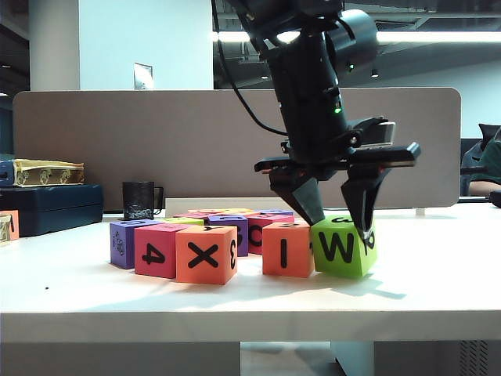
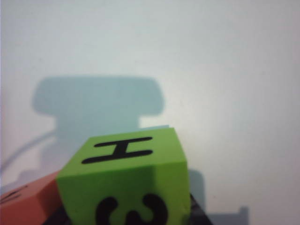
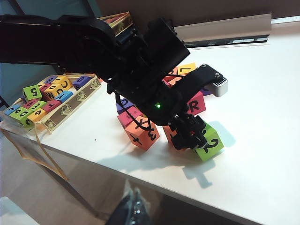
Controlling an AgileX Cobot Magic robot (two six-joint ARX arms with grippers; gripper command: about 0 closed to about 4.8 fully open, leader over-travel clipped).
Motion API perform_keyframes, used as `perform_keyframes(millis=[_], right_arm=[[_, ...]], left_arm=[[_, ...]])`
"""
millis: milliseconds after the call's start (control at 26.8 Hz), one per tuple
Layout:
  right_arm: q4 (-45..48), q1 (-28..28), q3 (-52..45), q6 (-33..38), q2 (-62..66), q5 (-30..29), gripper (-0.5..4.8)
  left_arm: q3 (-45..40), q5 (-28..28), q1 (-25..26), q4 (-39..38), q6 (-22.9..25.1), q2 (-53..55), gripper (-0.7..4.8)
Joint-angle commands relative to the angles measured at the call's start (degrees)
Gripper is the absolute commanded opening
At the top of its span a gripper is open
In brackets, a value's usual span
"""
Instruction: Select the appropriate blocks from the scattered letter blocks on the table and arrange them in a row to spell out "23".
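The green block (image 1: 342, 246) sits on the white worktop (image 1: 438, 274) at the right end of the block cluster, touching the orange "I" block (image 1: 287, 249). Its front face shows "W"; the left wrist view shows "H" and "3" on two other faces. The left gripper (image 1: 337, 210) straddles this block from above, one finger on each side, gripping it. Further left stand the orange "X" block (image 1: 205, 254), the red "4" block (image 1: 159, 251) and a purple block (image 1: 124, 242). The right gripper is closed, its fingertips showing at the bottom of the right wrist view.
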Motion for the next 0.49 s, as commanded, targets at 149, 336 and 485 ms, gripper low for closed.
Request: perform_keyframes(millis=[149,336,485], right_arm=[[0.94,-0.04,0.17,-0.17,-0.61,0.09,-0.01],[0.92,-0.04,0.17,-0.17,-0.61,0.09,-0.01],[0.92,-0.04,0.17,-0.17,-0.61,0.07,-0.01]], left_arm=[[0.22,-0.39,0.24,0.09,-0.20,-0.02,2.47],[0.22,1.49,0.22,0.17,0.04,-0.02,3.21],[0.24,1.99,0.22,0.63,0.35,-0.04,3.50]])
